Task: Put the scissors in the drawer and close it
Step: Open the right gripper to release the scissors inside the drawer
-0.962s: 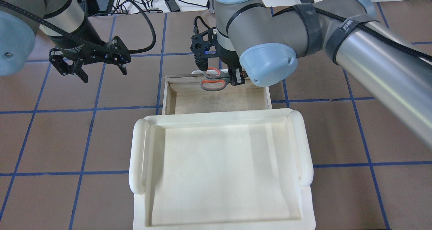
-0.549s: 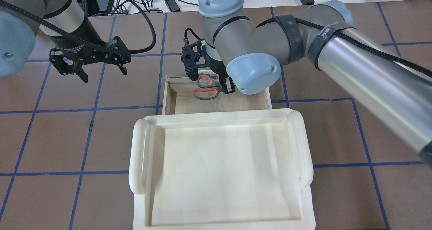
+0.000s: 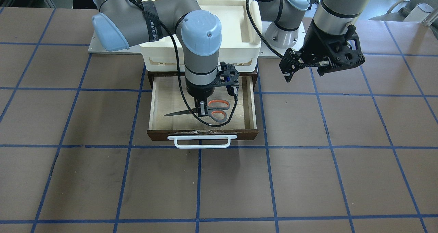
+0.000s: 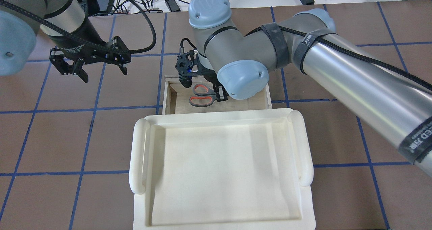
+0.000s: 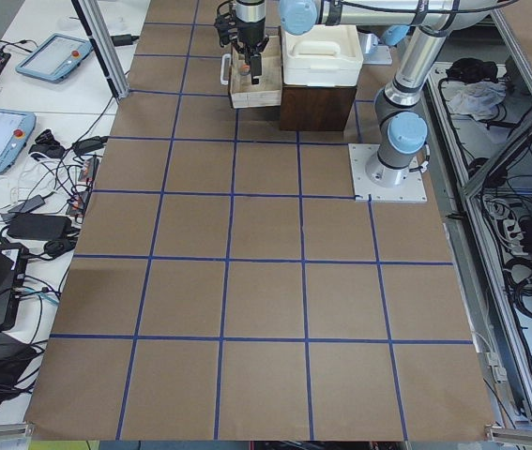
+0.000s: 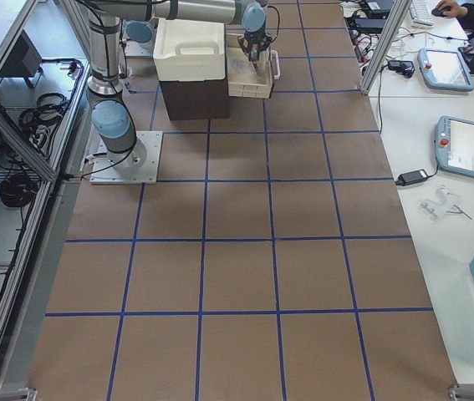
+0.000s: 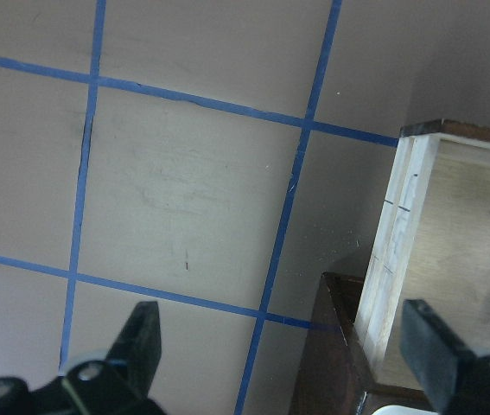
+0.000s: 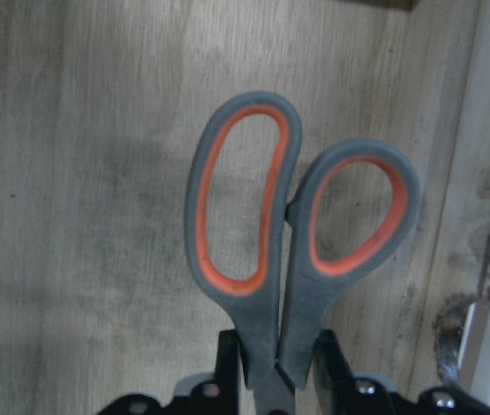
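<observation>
The scissors (image 3: 218, 110), with grey handles lined orange, are held by my right gripper (image 3: 203, 112), which is shut on them just below the handle loops. The dark blades point to the left in the front-facing view. They hang low inside the open drawer (image 3: 157, 103), over its pale plywood floor; I cannot tell if they touch it. The wrist view shows the scissors' loops (image 8: 289, 226) over the wood, with the gripper (image 8: 279, 370) clamped below them. In the overhead view the scissors (image 4: 201, 100) sit by the right gripper (image 4: 221, 94). My left gripper (image 4: 104, 74) is open and empty, left of the drawer (image 4: 166, 95).
The drawer's dark front carries a white bar handle (image 3: 202, 141). A white plastic bin (image 4: 219, 176) sits on the dark cabinet above the drawer. The left wrist view shows the drawer's side wall (image 7: 396, 251) and brown table with blue grid lines.
My right gripper has carried the scissors from the drawer's front edge back and down into the drawer, leftward in the overhead view. The left arm has not moved.
</observation>
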`<state>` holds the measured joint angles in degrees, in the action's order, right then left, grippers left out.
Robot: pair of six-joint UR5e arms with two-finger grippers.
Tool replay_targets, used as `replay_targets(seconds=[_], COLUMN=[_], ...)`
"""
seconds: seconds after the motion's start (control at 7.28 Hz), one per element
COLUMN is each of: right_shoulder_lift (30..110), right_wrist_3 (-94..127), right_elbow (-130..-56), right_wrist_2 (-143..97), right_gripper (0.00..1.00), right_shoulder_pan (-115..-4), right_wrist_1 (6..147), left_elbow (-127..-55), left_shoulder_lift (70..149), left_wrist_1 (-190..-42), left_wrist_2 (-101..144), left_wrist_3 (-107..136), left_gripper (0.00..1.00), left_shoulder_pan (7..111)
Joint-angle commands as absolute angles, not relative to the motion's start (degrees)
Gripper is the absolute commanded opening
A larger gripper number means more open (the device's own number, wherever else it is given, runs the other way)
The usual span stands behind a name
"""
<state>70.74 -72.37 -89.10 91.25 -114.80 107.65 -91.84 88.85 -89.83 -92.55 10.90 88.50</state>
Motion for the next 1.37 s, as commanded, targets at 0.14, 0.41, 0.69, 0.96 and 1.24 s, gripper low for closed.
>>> replay_targets(seconds=[0.14,0.41,0.69,0.96,1.24], right_shoulder_lift=[70.3,71.1,73.3,77.8,78.7], right_wrist_3=[-71.7,-63.6,-54.3,-39.8,-18.9], right_elbow=[-89.1,-88.6,-88.2,-88.2,-88.2], right_wrist_2=[89.9,89.6,90.3,89.2,90.5], right_gripper=[0.96,0.99,0.99,1.00,1.00], right_shoulder_pan=[-114.8,-114.7,-111.4,-103.6,-100.5], right_wrist_1=[108.5,108.6,109.6,109.2,106.5], left_elbow=[-91.8,-91.8,-91.8,-91.8,-91.8], left_shoulder_lift=[88.8,88.8,88.9,88.8,88.8], left_wrist_1=[-89.9,-89.8,-89.8,-89.8,-89.9], left_wrist_2=[-92.5,-92.5,-92.5,-92.5,-92.5], left_wrist_3=[10.9,10.9,10.9,10.9,10.8], left_gripper=[1.00,1.00,1.00,1.00,1.00], left_shoulder_pan=[88.5,88.4,88.5,88.4,88.5])
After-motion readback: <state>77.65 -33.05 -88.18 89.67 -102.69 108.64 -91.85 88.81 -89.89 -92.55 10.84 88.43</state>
